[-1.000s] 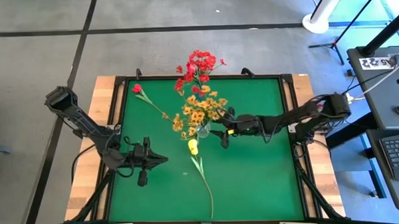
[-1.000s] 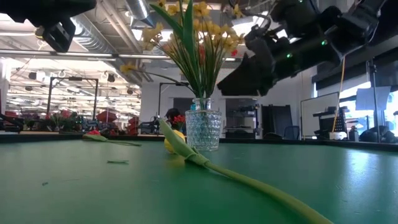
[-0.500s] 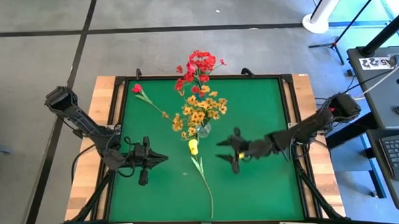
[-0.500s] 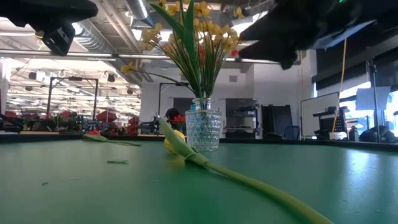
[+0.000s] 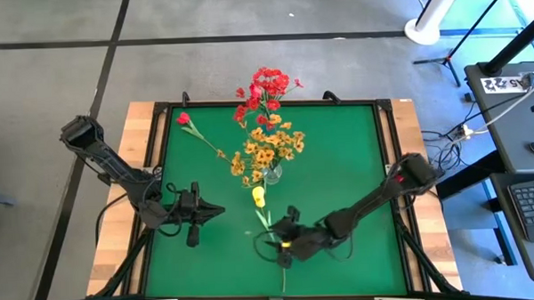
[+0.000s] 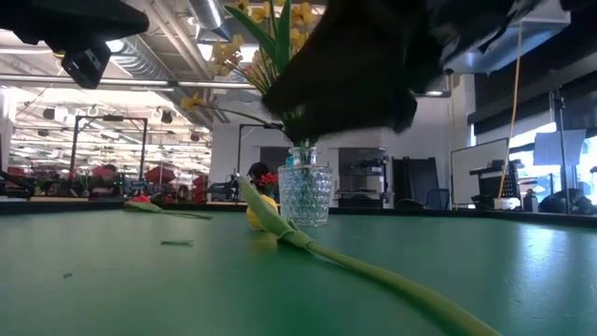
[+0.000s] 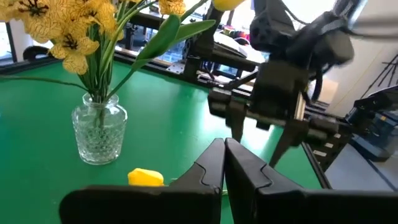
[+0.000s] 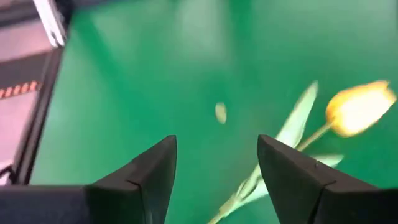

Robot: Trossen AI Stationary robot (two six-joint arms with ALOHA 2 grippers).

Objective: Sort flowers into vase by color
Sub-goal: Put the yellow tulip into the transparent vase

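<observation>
A yellow tulip (image 5: 258, 197) lies flat on the green mat, its long stem (image 5: 278, 255) running toward the near edge. A glass vase (image 5: 270, 175) stands mid-table holding yellow-orange sprays (image 5: 265, 150). A red spray (image 5: 265, 86) lies at the far edge, and a single red bloom (image 5: 184, 118) lies far left. My right gripper (image 5: 270, 242) hovers open over the tulip's stem, near its leaves (image 8: 298, 127); in the right wrist view the bloom (image 8: 360, 107) shows beyond the fingers. My left gripper (image 5: 209, 212) waits shut, left of the tulip.
A small loose petal (image 8: 220, 112) lies on the mat left of the tulip's stem. A raised black frame (image 5: 160, 154) borders the mat. In the low view the vase (image 6: 305, 194) stands just behind the tulip's bloom (image 6: 261, 217), and bare mat lies to the right.
My right gripper has swung from beside the vase toward the table's near edge and leftward, ending above the lying yellow tulip's stem. In the low view it has come much closer to the camera. The flowers and vase have stayed put.
</observation>
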